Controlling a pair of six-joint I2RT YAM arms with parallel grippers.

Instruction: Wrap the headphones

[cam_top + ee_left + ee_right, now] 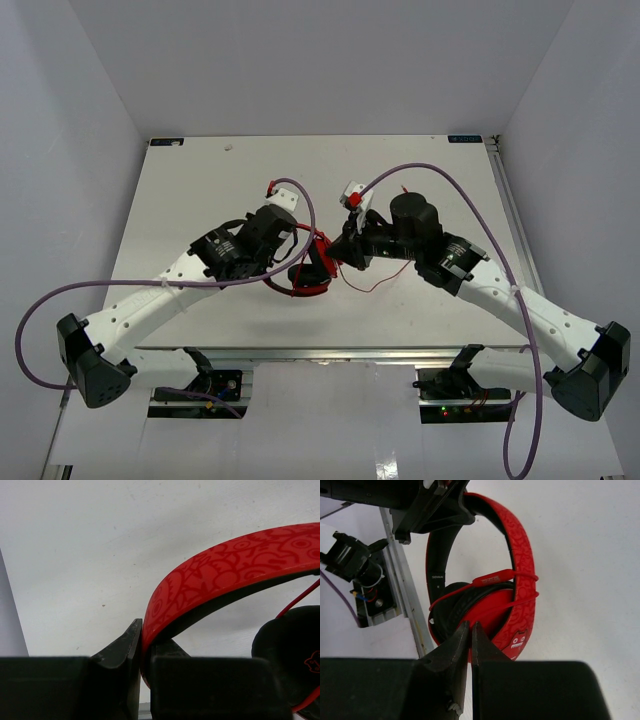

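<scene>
The red and black headphones (312, 268) are held just above the white table between both arms. My left gripper (142, 632) is shut on the patterned red headband (225, 567); a black ear pad (292, 652) hangs at the right. In the right wrist view the headphones (520, 580) hang from the left gripper (437, 505), with the thin red cable (520, 599) and its inline remote (492, 579) crossing the earcup and headband. That cable runs to my right gripper (470, 627), which is shut on it. Loose cable (375, 288) trails on the table.
The table's metal front rail (405, 600) and a mount with wires (357, 575) lie below the headphones. Thick purple arm cables (455, 185) loop over both arms. White walls enclose the table on three sides.
</scene>
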